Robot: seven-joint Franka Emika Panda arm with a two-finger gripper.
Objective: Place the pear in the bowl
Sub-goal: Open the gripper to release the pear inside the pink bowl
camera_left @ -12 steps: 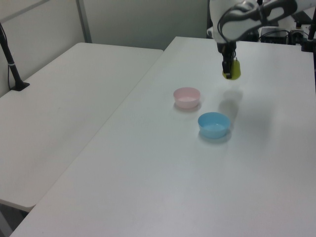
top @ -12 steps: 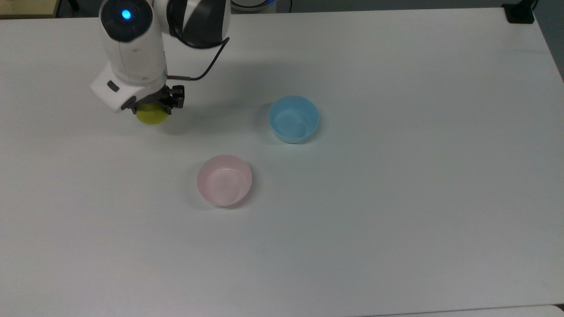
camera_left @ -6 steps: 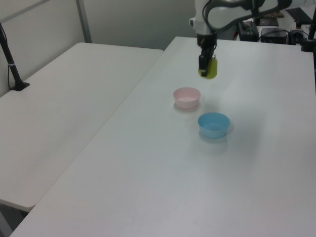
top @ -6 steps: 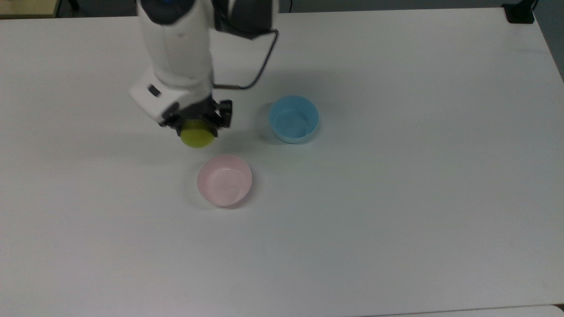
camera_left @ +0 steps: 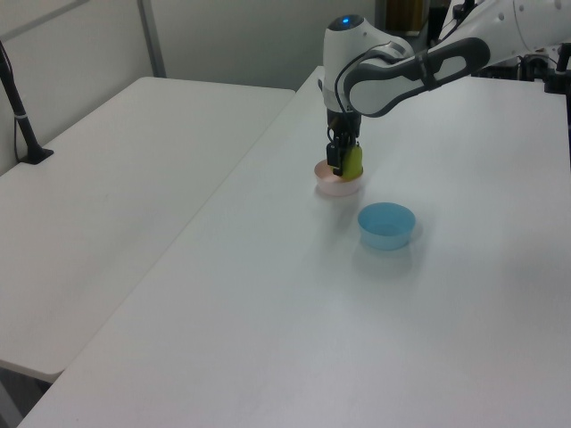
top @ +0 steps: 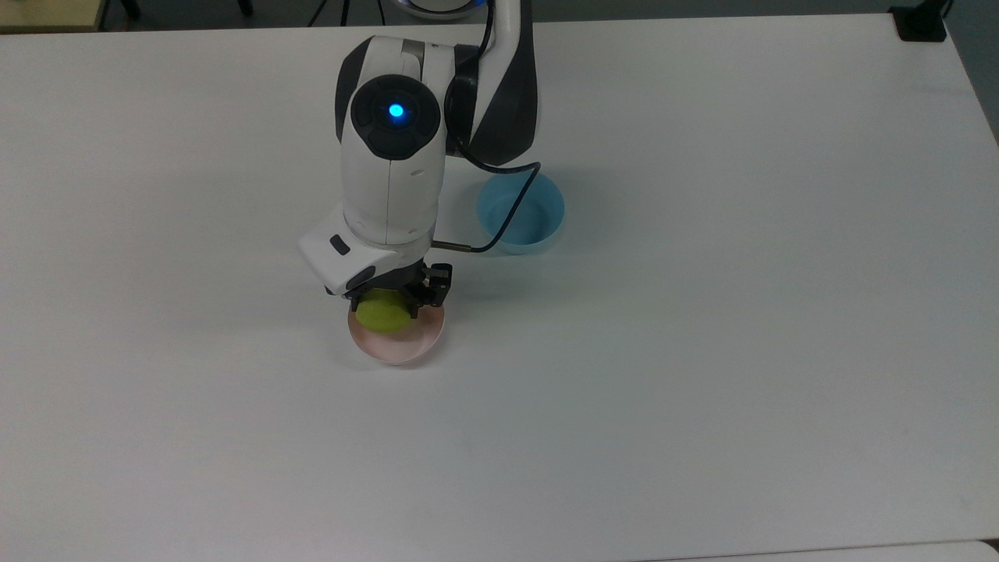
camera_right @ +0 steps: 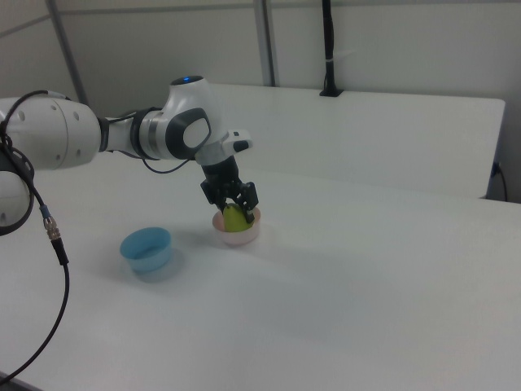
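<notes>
The gripper (top: 390, 300) is clamped on the pear (top: 383, 315), its dark fingers (camera_right: 247, 198) pressed against the fruit's sides. The pear hangs directly below the claw and directly over the pink bowl (top: 406, 347). In the right view the pear (camera_right: 234, 218) sits low between the fingers, its lower part level with the bowl (camera_right: 238, 235) rim or just inside it; whether it touches the bowl's floor cannot be told. In the left view the pear's lower part is inside the bowl (camera_left: 339, 185), with the gripper (camera_left: 340, 166) beside and above it.

Relative to the pink bowl, the blue bowl (top: 538, 218) lies apart toward the top view's upper right, and toward the right view's left (camera_right: 146, 248). Both bowls rest on a wide white table (top: 741, 312). Beyond the pink bowl in the left view, a second white table (camera_left: 116, 196) adjoins the first, and a black post (camera_left: 18, 107) is clamped near its far edge, before pale wall panels.

The pear's long axis appears roughly vertical; its narrow end is hidden by the claw, so which way it points cannot be told for sure.
</notes>
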